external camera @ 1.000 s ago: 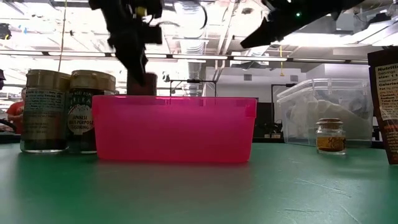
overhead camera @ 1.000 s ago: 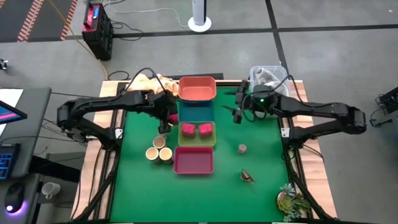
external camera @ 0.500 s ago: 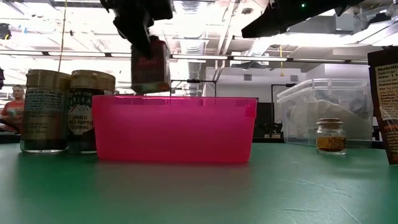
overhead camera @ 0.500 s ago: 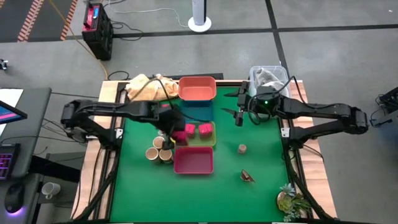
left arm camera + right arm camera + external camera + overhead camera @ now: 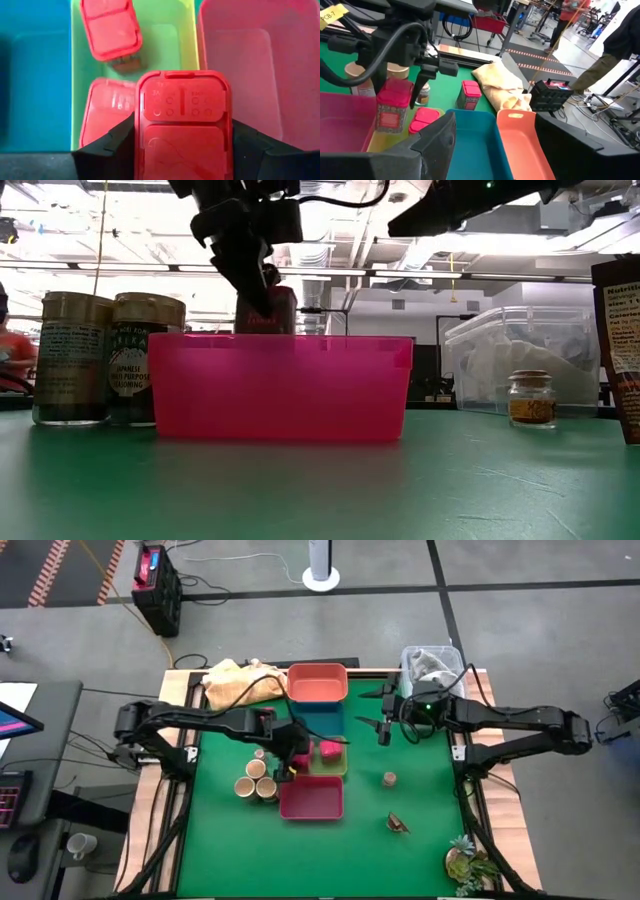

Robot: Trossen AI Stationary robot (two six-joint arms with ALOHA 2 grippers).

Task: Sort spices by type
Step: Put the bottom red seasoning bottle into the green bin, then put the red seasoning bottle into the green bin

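High view: the left end effector (image 5: 291, 747), gripping a magenta-pink spice tin (image 5: 182, 127), has carried it over the green tray (image 5: 170, 45) beside its matches; right end effector (image 5: 383, 726) waits open.

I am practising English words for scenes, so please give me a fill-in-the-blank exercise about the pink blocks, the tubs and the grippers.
1. The left gripper holds a pink block over a tray whose colour is ____.
2. ____ other pink blocks lie in that tray.
3. ____ tan tubs stand on the table beside the trays.
4. The right gripper hovers with its jaws ____.
Missing words: yellow-green; two; three; open.
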